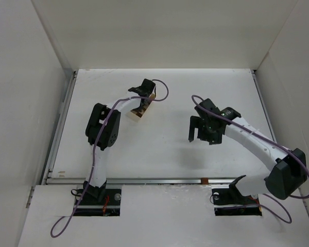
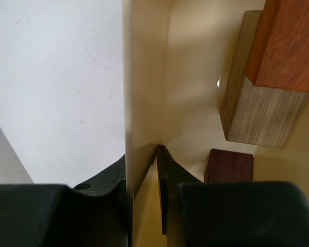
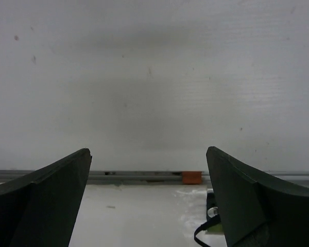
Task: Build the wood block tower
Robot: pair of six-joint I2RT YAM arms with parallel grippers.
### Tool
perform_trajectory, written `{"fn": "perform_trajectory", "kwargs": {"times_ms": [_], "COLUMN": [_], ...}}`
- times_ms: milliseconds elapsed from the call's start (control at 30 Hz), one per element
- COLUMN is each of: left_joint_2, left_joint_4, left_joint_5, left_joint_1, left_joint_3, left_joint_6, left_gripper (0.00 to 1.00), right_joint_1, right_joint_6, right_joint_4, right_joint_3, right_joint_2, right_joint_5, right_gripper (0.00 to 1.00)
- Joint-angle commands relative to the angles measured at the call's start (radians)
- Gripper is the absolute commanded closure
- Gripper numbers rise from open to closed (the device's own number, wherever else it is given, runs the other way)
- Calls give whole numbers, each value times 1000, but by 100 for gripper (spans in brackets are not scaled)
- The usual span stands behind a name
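Blocks number three in the left wrist view, all inside the pale wooden tray: one light tan block, one reddish-orange block that touches the tan one and seems to sit upon it, and one dark brown block lying apart from them on the tray floor, nearer to the camera. The left hand is clenched on the side wall of the tray, one finger outside and one inside.

From above, the tray lies on the white worktop a little left of the middle, partly hidden under the left hand. The right hand hangs above the bare worktop, well apart from the tray. Its two fingers are spread wide and hold nothing. One small orange piece sits on the rail at the near edge.
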Motion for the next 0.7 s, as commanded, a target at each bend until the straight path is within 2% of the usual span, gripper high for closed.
{"fn": "perform_trajectory", "kwargs": {"times_ms": [0, 300, 533, 667], "left_joint_2": [-54, -129, -160, -160], "left_joint_4": [-47, 2, 29, 30], "left_joint_5": [69, 87, 87, 87], "left_joint_1": [28, 38, 38, 38], "left_joint_3": [-3, -101, -143, -133], "left_joint_6": [-29, -29, -9, -9], "left_gripper": [85, 85, 85, 85], "right_joint_1": [26, 49, 99, 142], "right_joint_6": [96, 209, 287, 327], "right_joint_4": [-115, -89, -34, 39], "right_joint_3": [-32, -273, -381, -457], "right_joint_2": [-51, -174, -183, -163], "right_joint_5": [-1, -113, -165, -190], "right_gripper": [1, 2, 16, 19]}}
